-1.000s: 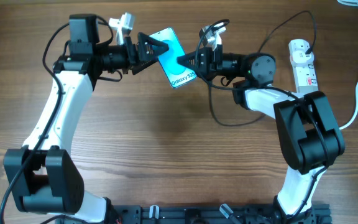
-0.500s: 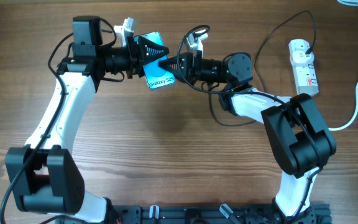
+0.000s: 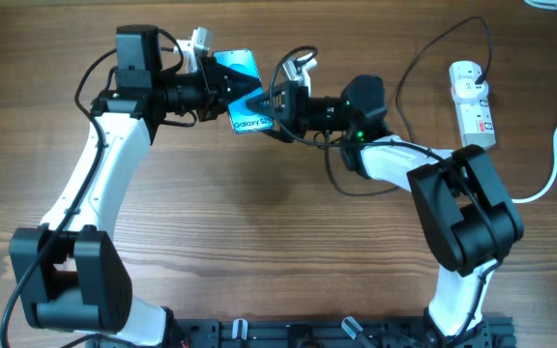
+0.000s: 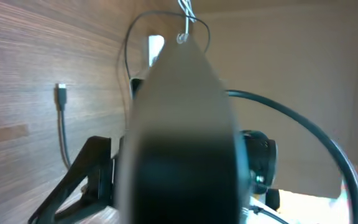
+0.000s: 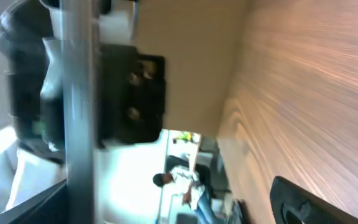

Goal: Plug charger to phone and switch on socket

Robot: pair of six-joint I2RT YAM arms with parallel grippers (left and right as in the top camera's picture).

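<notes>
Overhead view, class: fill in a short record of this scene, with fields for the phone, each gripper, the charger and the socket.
phone: off the table, between the two arms
left gripper: shut on the phone
right gripper: open, jaws at the phone's lower end
charger: plug lies on the table, not in the phone
socket: on the table by the right arm, no gripper on it
</notes>
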